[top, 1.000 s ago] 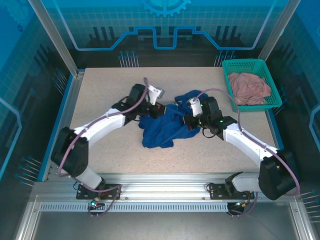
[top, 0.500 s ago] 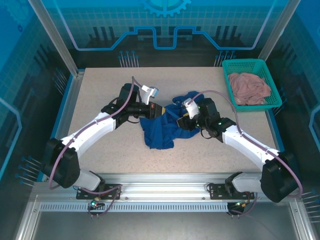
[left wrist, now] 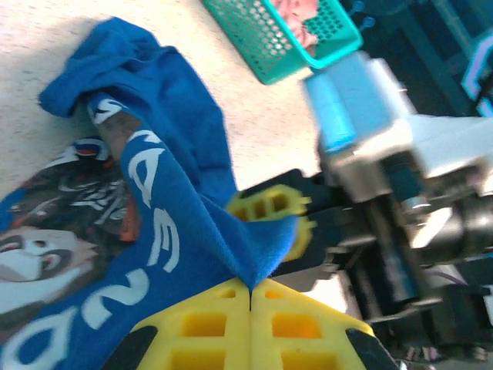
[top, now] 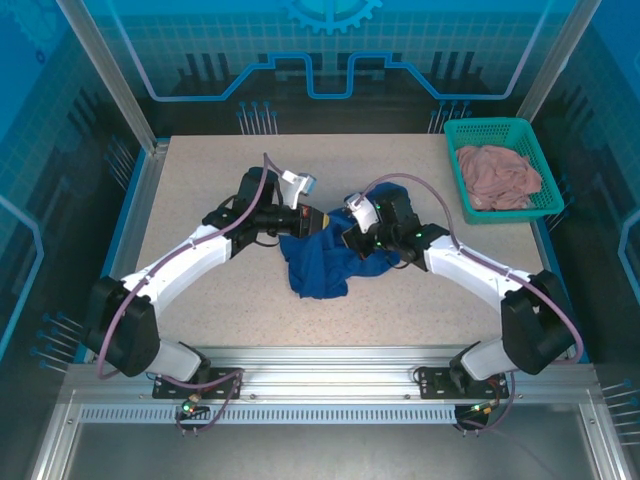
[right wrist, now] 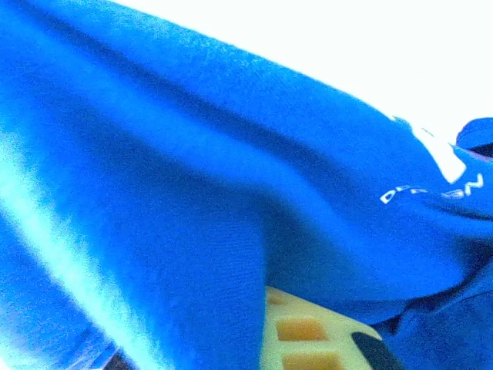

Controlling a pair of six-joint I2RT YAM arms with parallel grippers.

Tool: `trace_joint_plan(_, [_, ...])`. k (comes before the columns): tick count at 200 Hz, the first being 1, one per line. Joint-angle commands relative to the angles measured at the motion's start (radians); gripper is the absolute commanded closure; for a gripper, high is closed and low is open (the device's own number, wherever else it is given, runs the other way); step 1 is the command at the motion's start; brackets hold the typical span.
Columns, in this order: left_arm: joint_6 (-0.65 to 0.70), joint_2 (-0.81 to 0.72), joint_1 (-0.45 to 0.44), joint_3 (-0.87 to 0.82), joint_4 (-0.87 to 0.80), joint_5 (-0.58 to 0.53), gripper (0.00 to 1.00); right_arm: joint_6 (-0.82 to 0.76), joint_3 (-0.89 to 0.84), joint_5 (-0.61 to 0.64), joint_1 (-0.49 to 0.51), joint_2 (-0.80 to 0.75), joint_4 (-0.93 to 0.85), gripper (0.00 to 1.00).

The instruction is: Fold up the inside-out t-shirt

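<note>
1. Top external: blue t-shirt (top: pixel 318 268) lies bunched mid-table (top: pixel 200 170), btw both arms.
2. Left gripper (left wrist: pixel 250 293): fingers together, pinching t-shirt edge.
3. Right gripper (left wrist: pixel 286 220): closed on t-shirt fold, just beside left gripper.

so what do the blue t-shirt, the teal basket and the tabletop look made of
t-shirt: soft matte knit, probably cotton; it crumples in limp folds.
teal basket: likely moulded plastic; perforated mesh walls.
tabletop: speckled beige, maybe laminate or stone; matte.

Top view: sharp, evenly lit, bluish, faint shadows on the table (top: pixel 200 190). Left wrist view blurs at right; right wrist view blows out white above the shirt (right wrist: pixel 192 193).
</note>
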Motion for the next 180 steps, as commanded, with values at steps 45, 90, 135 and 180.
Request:
trace_joint_plan(45, [-0.012,-0.010,0.003,0.029,-0.159,-0.573,0.77,0.256,-0.085,-0.494,-0.069,-0.130,0.130,1.00])
trace_joint_plan(90, [0.021,-0.296,-0.123,-0.180,-0.102,-0.604,0.45,0.452,-0.033,-0.479,-0.101,-0.061,0.185,1.00])
trace_joint_plan(135, [-0.062,-0.337,-0.210,-0.325,0.082,-0.205,0.44,0.524,-0.013,-0.464,-0.110,-0.037,0.182,1.00])
trace_joint_plan(180, [-0.071,-0.137,-0.224,-0.246,0.122,-0.260,0.46,0.523,-0.005,-0.465,-0.123,-0.041,0.154,1.00])
